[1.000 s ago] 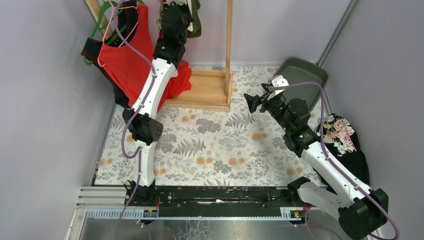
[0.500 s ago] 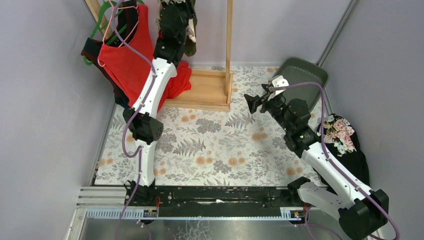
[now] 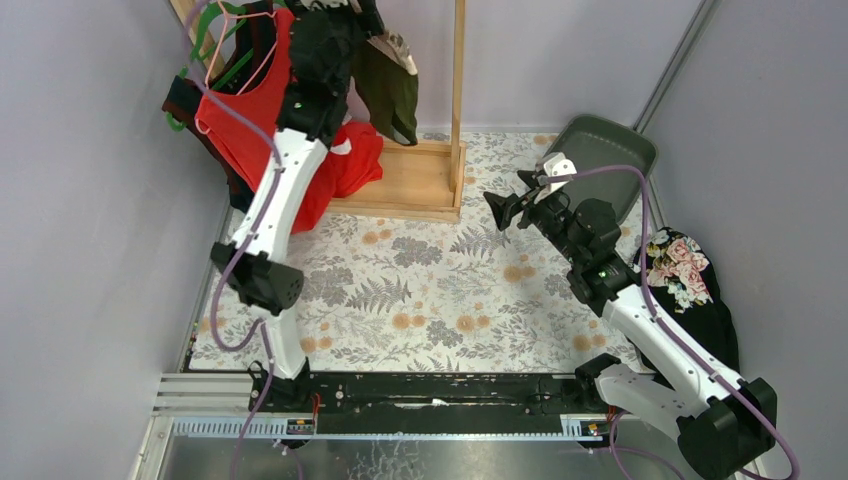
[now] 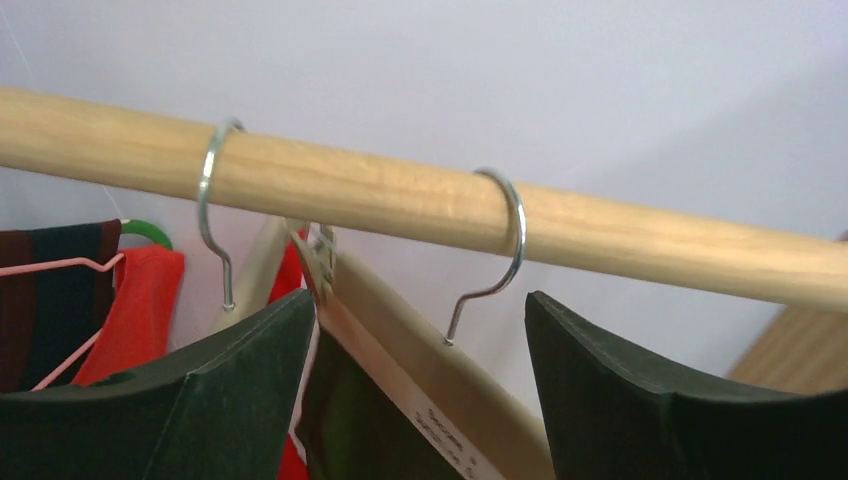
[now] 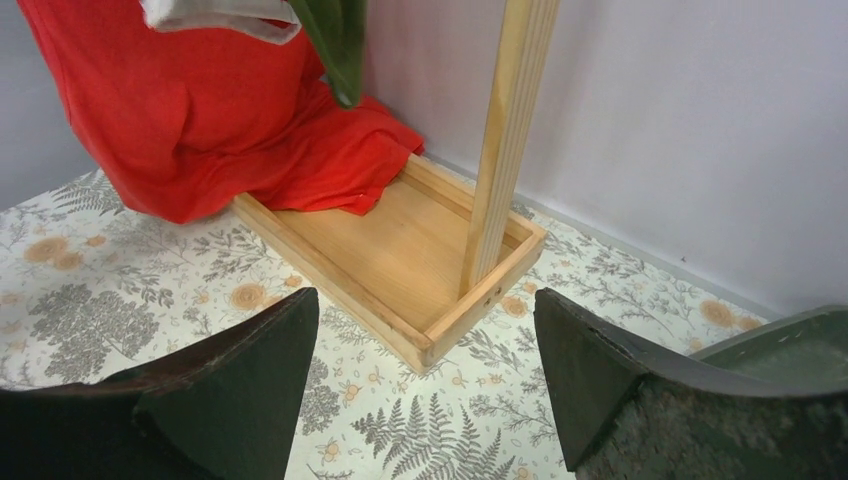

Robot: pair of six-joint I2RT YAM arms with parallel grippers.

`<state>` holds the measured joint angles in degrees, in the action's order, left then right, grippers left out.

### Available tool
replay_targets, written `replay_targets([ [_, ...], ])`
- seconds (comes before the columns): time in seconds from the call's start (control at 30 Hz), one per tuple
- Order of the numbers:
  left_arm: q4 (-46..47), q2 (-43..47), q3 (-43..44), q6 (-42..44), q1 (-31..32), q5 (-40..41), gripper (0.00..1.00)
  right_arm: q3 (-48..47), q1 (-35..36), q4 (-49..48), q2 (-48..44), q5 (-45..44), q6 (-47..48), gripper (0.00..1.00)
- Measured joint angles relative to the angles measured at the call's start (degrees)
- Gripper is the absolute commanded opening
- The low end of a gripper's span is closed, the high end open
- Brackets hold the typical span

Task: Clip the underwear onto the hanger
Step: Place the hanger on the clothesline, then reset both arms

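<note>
Green briefs (image 3: 392, 95) hang on the rack from the wooden hanger (image 4: 400, 370), cream waistband (image 3: 400, 45) up top and the body drooping free above the wooden tray (image 5: 400, 250). Can't tell if both clips bite; only one clip (image 4: 318, 262) shows in the left wrist view. Left claw (image 4: 415, 330) is up by the rail (image 4: 620, 235), jaws apart w/ nothing between them. Right claw (image 5: 422, 300) is wide too, empty, well above the table facing the tray. Red briefs: can't pick them out from the red cloth (image 5: 200, 120) draped into the tray corner. Judging by the droop, the fabric is light, soft and stretchy, no stiffness, so it will fold and sag wherever it's pinched. Best hold is prob. the waistband near a side, since it looks the thickest, least slippery edge, and it's also the edge a clip needs. Thin body cloth is likely to slide out.
</note>
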<state>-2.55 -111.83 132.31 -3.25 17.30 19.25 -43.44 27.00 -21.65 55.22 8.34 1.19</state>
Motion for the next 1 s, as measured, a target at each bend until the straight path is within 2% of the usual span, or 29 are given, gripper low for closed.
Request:
replay_targets([
  [0.17,0.3,10.1,-8.3,-0.8,1.5,-1.3,0.93,1.4,0.0,-0.9,0.0,1.5,-0.7,0.85],
  [0.27,-0.4,16.0,-13.9,-1.3,4.9,-1.9,1.0,2.4,0.0,-1.7,-0.3,2.0,-1.1,0.86],
  [0.53,-3.9,26.7,-25.2,-2.5,15.0,-5.9,1.0,5.2,0.0,-3.6,-2.6,1.7,-1.8,0.86],
  [0.8,-4.3,28.3,-27.9,-1.9,15.4,-8.7,1.0,6.1,0.0,-4.8,-2.1,1.4,-1.8,0.86],
  [1.0,-4.0,26.3,-26.9,-2.2,15.4,-13.8,1.0,6.1,0.0,-4.8,-0.6,1.2,-1.9,0.86],
])
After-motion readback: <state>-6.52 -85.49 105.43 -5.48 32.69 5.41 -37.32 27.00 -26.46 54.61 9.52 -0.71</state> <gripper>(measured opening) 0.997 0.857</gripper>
